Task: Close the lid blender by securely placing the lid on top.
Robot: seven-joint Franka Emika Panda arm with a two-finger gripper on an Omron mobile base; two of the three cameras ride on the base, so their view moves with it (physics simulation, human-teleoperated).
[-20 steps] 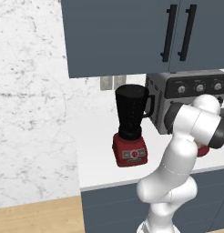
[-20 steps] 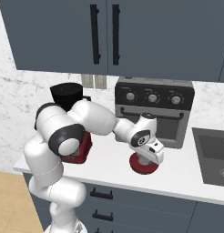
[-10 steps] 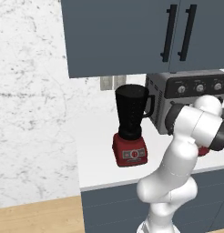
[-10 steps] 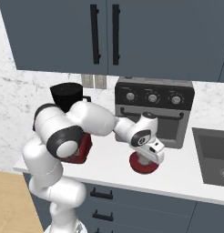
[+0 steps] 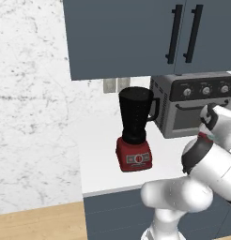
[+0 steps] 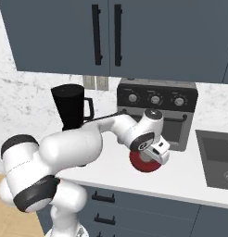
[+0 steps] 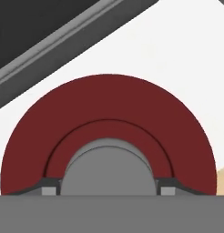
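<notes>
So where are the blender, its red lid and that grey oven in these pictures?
blender (image 5: 135,117): left base view, on the black jar above the red base.
red lid (image 7: 109,104): hand view, on the upper part of the disc.
grey oven (image 6: 174,127): right base view, on the door front.

Dark slate-blue upper cabinets (image 6: 134,37) with black bar handles (image 6: 96,34) hang over a white counter (image 5: 101,159) backed by a white marbled wall (image 5: 30,117), with matching drawers (image 6: 134,210) below, a wood floor (image 5: 40,225), and a dark sink (image 6: 218,159) at the right.
</notes>
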